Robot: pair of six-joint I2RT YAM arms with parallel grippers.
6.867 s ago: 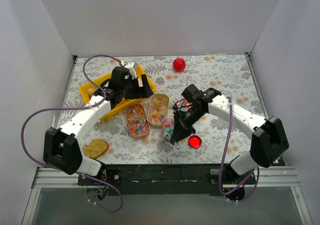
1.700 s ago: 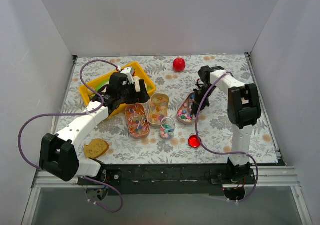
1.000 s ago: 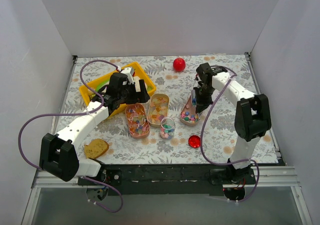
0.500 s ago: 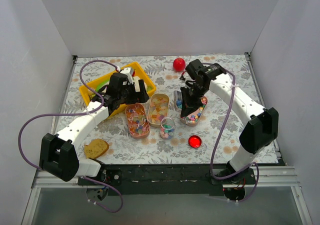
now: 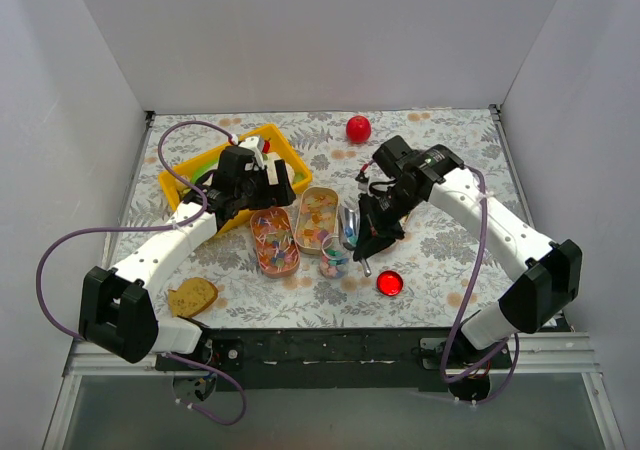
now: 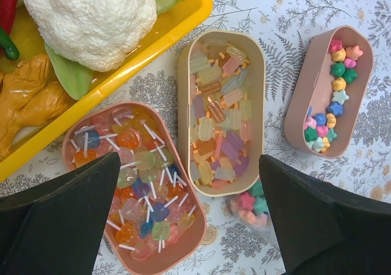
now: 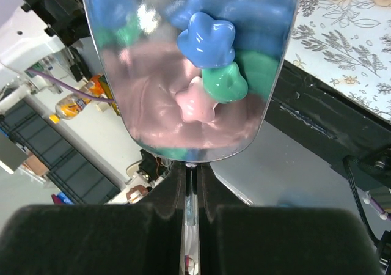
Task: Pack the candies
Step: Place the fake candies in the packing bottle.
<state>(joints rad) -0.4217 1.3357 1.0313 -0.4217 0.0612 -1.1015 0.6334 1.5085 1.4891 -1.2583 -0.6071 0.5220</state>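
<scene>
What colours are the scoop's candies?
Blue, green and pink candies in the scoop; clearest in right wrist view.

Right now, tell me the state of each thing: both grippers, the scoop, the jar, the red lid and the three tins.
left gripper: open, empty.
right gripper: shut on the scoop.
scoop: holding three star candies.
jar: uncapped, part filled.
red lid: lying apart from the jar.
lollipop tin: open, full.
popsicle-candy tin: open, full.
star-candy tin: open, about half full.

- The tray (image 5: 180,182) sits rear left, toy vegetables (image 6: 91,18) in it.
- Just right of it, side by side, lie the left tin (image 6: 66,150), middle tin (image 6: 182,116) and right tin (image 6: 311,73), candies (image 6: 223,116) in each.
- The jar (image 5: 335,257) stands just before the middle tin; the scoop (image 5: 349,222) hangs right of that tin.
- The ball (image 5: 358,128) lies behind the tins, the disc (image 5: 389,283) before them.
</scene>
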